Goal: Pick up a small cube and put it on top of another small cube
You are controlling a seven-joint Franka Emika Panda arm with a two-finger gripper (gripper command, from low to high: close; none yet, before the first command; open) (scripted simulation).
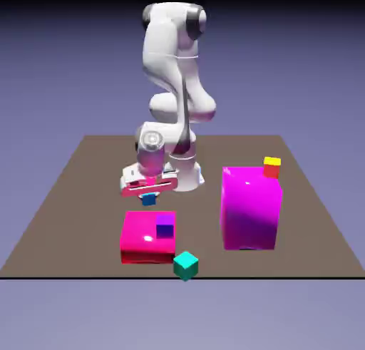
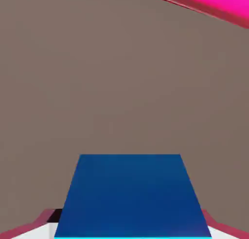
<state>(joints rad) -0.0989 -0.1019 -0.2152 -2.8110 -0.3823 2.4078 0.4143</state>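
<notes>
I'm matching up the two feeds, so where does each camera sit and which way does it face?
Exterior view: stands across the table, above it, facing the robot; base, arm and gripper show.
Hand view: rides on the hand, looking along the gripper to the tabletop; parts of the gripper show at the bottom edge, beside the blue cube.
Shared: the gripper, the blue cube and the tabletop.

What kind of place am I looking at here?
Most likely a computer-made practice scene for a robot, not a real room: a white robot arm stands on a brown table, glossy magenta blocks rest there, and the backdrop is plain blue-violet.
</notes>
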